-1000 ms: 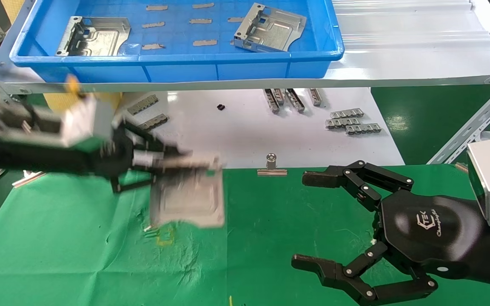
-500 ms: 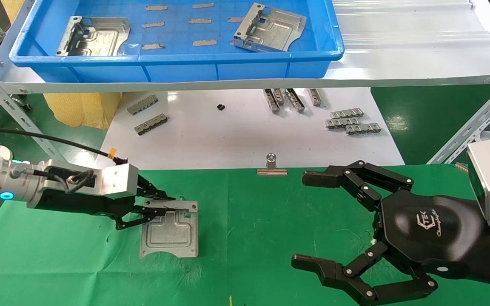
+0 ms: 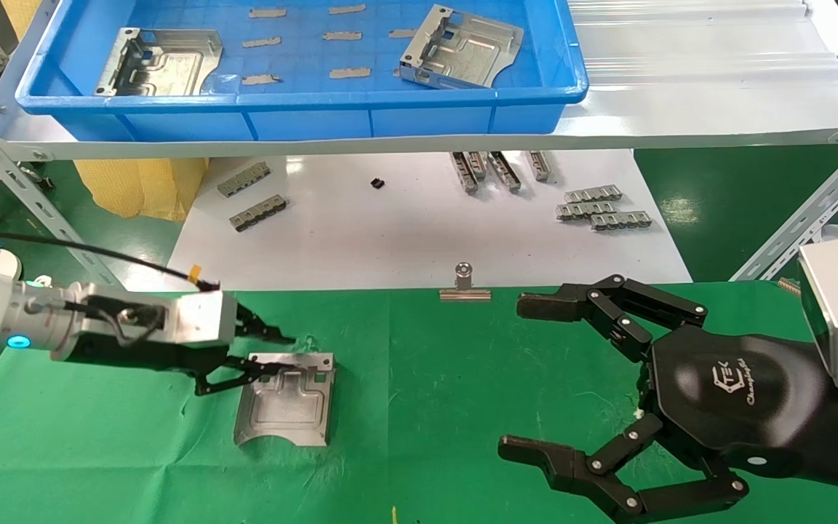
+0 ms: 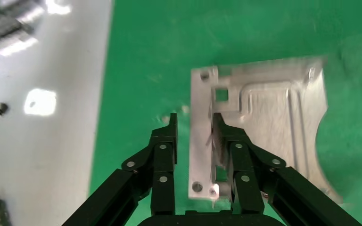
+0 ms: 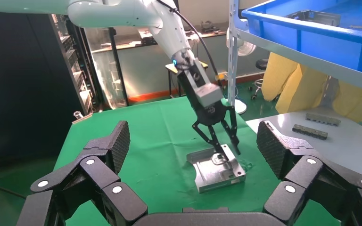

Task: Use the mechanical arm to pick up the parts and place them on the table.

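Since half a second ago the plate (image 3: 284, 400) has dropped a little toward the left and now lies flat on the green table (image 3: 448, 378), its curved cut-out edge facing the robot and its bent flange on the far side. At the flange's left end the left gripper (image 3: 262, 353) sits low over the cloth — its fingers (image 4: 164, 141) are slightly parted and straddle the flange, one on each side, though whether they still press the metal is hard to tell.

Two more plates (image 3: 161, 62) lie in the blue tray (image 3: 295, 109) on the shelf behind, one at each end, with small grey scraps (image 3: 350, 73) between them. Below the shelf, a white board (image 3: 419, 233) carries several grey slotted strips (image 3: 601, 211), and a silver clip (image 3: 465, 285) pins the cloth's far edge.

The right gripper (image 3: 528, 378) hangs over the table's right side, well apart from the plate — fingers spread wide, holding nothing.
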